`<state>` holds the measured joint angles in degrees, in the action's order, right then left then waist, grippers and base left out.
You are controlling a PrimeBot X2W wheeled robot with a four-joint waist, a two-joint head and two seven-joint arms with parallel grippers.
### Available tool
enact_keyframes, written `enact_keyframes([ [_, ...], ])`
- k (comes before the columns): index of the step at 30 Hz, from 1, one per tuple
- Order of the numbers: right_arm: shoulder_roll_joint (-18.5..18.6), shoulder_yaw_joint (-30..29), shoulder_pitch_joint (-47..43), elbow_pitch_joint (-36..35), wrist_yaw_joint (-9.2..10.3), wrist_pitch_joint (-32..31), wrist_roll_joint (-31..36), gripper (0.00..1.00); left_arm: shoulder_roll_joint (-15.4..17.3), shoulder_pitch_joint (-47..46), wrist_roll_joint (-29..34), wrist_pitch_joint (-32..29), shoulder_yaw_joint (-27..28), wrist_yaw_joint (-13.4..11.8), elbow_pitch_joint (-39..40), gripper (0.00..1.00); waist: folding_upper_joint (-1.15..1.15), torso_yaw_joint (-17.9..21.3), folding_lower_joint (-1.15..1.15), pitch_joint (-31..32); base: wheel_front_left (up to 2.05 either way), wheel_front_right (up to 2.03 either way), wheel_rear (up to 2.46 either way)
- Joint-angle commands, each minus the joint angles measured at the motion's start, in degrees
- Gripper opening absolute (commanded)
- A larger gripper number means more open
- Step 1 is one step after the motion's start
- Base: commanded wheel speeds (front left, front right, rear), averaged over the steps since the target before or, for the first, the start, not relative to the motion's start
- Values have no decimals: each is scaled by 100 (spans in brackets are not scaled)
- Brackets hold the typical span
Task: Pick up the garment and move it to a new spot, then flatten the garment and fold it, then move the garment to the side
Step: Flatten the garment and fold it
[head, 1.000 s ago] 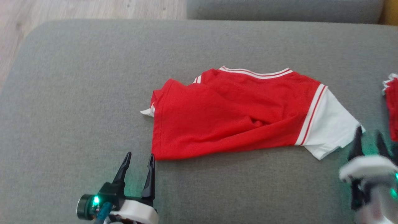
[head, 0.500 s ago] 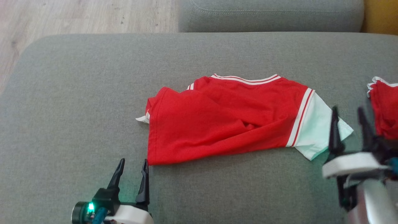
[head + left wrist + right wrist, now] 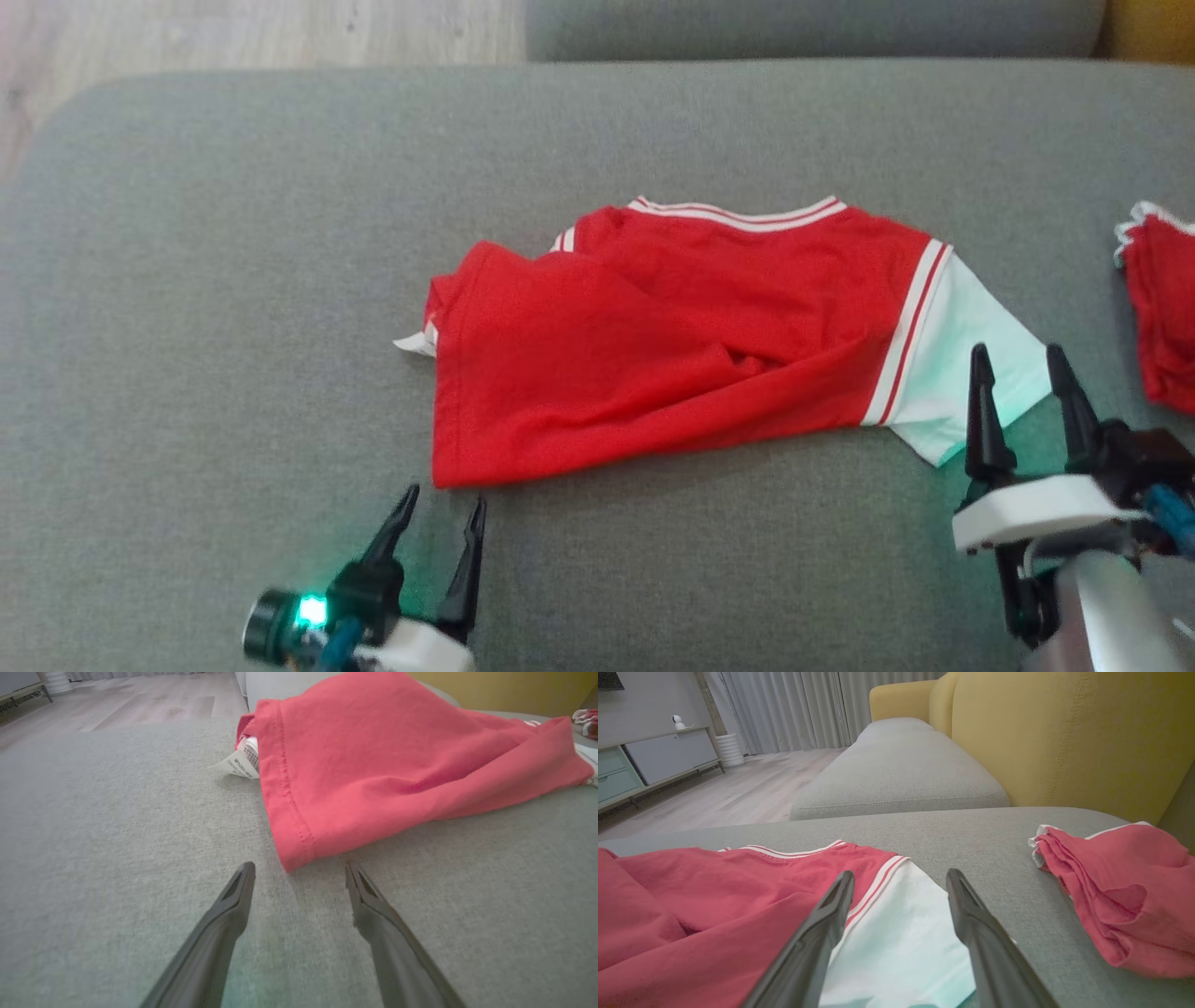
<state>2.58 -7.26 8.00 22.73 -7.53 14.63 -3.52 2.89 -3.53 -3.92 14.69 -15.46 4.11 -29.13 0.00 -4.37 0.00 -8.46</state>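
Note:
A red shirt (image 3: 672,345) with white-striped collar and a white sleeve (image 3: 971,364) lies crumpled on the grey cushion (image 3: 233,280). A white label (image 3: 240,760) sticks out at its left edge. My left gripper (image 3: 446,504) is open just below the shirt's lower left hem corner (image 3: 292,856), which sits between the fingertips without contact. My right gripper (image 3: 1018,359) is open and hovers over the white sleeve (image 3: 901,947) at the shirt's right end, nothing held.
A second red garment (image 3: 1162,308) lies bunched at the right edge, also in the right wrist view (image 3: 1115,891). Another grey cushion (image 3: 896,774) and a yellow backrest (image 3: 1064,737) stand behind. Wooden floor (image 3: 233,33) lies beyond the cushion's far left.
The head camera has shifted. My right gripper has come in from the right edge to stand over the white sleeve. The left gripper stays by the hem corner.

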Motion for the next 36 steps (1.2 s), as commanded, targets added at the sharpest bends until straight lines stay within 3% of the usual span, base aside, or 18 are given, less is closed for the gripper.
enact_keyframes([
  [1,30,131,241,-179,4,37,36,100,13,-303,41,31,130,25,129,100,0,38,0,-115,0,0,0],
  [6,30,118,378,-223,4,37,82,100,11,-509,122,31,193,-38,-14,100,0,133,0,-333,0,0,0],
  [20,30,-50,554,-149,4,37,159,100,7,-649,171,31,113,95,138,100,0,192,0,-599,0,0,0],
  [21,30,-77,562,-91,4,37,153,100,6,-640,173,31,102,106,150,65,0,189,0,-611,0,0,0],
  [22,30,-108,577,-10,4,37,165,100,6,-633,169,31,89,120,148,20,0,186,0,-621,0,0,0],
  [23,30,-157,598,102,4,37,194,100,6,-633,167,31,79,133,149,0,0,182,0,-630,0,0,0],
  [36,30,-1495,1419,2039,4,-19,1142,100,2,-679,115,31,-40,220,230,0,0,-29,0,-709,0,0,0],
])
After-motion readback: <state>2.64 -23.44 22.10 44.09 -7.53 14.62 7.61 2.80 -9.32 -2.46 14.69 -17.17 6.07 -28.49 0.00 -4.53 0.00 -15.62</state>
